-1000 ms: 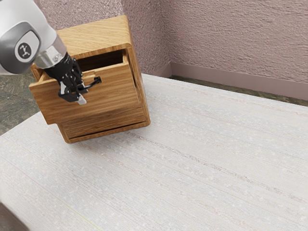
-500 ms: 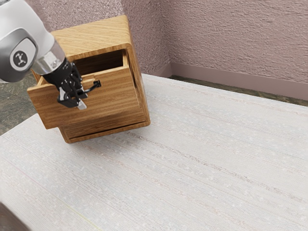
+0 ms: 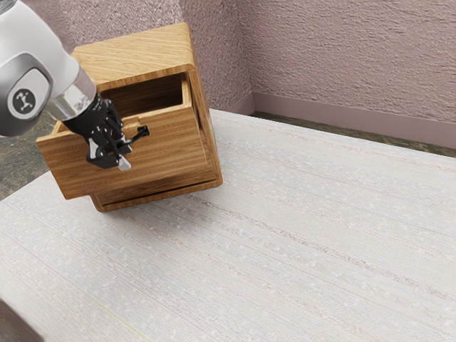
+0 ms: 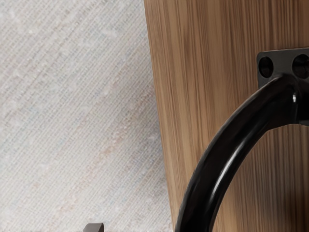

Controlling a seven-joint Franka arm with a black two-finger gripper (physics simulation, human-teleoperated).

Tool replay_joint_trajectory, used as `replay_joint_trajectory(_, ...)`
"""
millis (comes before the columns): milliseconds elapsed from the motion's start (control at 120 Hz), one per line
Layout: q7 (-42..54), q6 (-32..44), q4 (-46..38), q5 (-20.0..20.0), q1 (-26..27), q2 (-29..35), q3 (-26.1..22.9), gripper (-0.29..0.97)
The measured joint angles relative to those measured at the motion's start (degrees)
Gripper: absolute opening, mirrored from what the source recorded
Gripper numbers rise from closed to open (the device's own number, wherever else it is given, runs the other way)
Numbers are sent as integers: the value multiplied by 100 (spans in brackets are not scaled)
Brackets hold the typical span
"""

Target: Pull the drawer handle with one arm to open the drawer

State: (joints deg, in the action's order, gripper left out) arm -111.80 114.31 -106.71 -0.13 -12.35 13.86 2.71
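Pale, faintly streaked table [image 3: 320, 235] fills most of the exterior view. Behind it stands a pink rough-plastered wall [image 3: 342, 50] with a mauve baseboard [image 3: 356, 117], and dark floor [image 3: 18, 153] shows past the table's edge at the exterior view's left. A wooden cabinet [image 3: 142, 53] sits on the table's far corner, near the wall. Its upper drawer [image 3: 164, 142] is partly pulled out, with a dark cavity open behind the front panel. My gripper [image 3: 114, 151] is clenched on the black handle [image 3: 140, 132], one end of which pokes out toward the exterior view's right. In the wrist view, the handle's curved bar rises from a bracket on the drawer front, with table beside it. Against one second ago, the drawer has come further out toward the exterior view's left and my arm has drawn back with it. The cabinet has not shifted.
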Motion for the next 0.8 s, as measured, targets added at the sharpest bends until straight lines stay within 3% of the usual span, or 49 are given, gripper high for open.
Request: replay_joint_trajectory(800, -525, -6, -623, 50, 207, 676, 19, 21)
